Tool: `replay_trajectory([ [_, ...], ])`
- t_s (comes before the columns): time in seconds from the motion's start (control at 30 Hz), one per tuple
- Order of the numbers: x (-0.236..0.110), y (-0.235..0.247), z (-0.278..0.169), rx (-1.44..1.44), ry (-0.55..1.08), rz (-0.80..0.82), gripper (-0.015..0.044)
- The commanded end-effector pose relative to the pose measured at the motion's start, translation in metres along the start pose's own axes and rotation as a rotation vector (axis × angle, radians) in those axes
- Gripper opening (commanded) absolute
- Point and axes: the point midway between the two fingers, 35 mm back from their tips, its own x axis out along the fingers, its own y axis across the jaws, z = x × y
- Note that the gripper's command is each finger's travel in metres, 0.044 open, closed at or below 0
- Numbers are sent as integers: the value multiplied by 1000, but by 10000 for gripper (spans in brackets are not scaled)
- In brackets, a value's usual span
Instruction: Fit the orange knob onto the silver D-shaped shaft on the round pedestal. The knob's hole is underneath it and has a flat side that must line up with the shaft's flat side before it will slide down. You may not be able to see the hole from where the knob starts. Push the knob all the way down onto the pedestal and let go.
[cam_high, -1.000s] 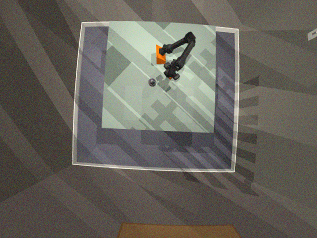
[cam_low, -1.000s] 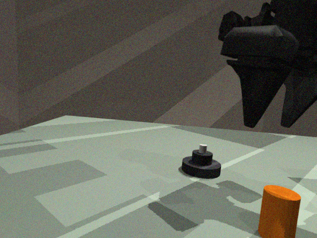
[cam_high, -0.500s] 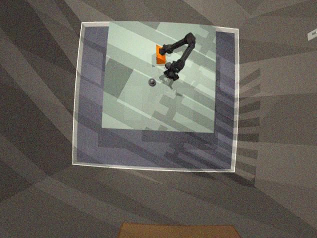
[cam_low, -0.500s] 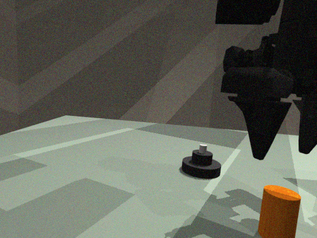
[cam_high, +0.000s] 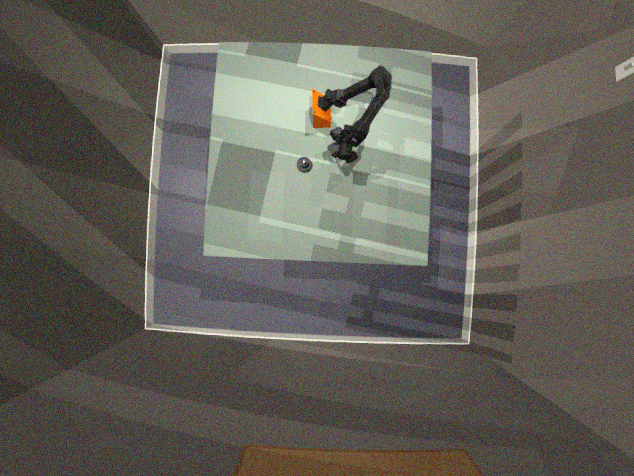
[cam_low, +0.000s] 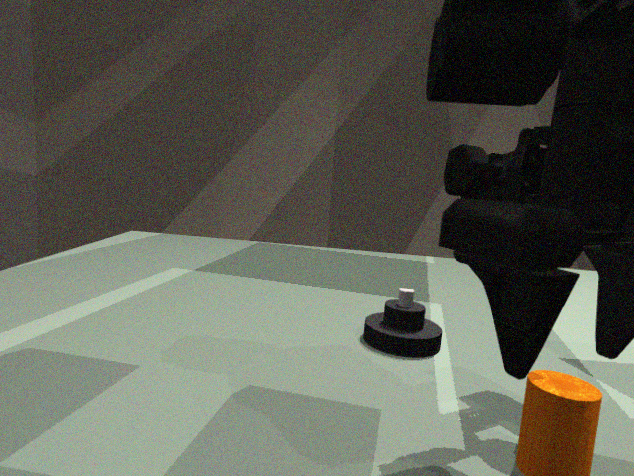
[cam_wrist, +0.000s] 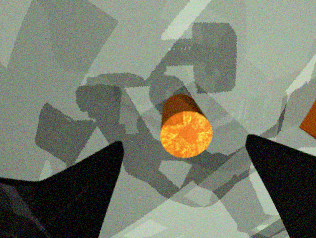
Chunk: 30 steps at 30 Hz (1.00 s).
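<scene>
The orange knob (cam_low: 559, 422) (cam_wrist: 186, 134) is a plain cylinder standing upright on the pale green mat (cam_low: 153, 317). My gripper (cam_low: 563, 361) (cam_wrist: 185, 144) (cam_high: 344, 148) is open and empty. It hangs straight above the knob with one finger on each side, the tips a little above the knob's top. In the overhead view the gripper hides the knob. The dark round pedestal (cam_high: 304, 163) (cam_low: 403, 333) stands to the left of the knob, apart from it. The short silver shaft (cam_low: 406, 295) sticks up from its middle. The knob's hole is hidden.
The arm's orange base plate (cam_high: 320, 120) (cam_wrist: 308, 120) sits on the mat behind the knob. The mat (cam_high: 256, 230) lies on a purple-grey table with a white rim (cam_high: 307, 338). Shifting shadow patches cover the surfaces.
</scene>
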Motion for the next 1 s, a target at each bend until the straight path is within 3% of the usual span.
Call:
replay_trajectory([
  [0.0,8,-1,0,7,4,0,440],
  [0.97,54,-1,0,7,6,1,440],
])
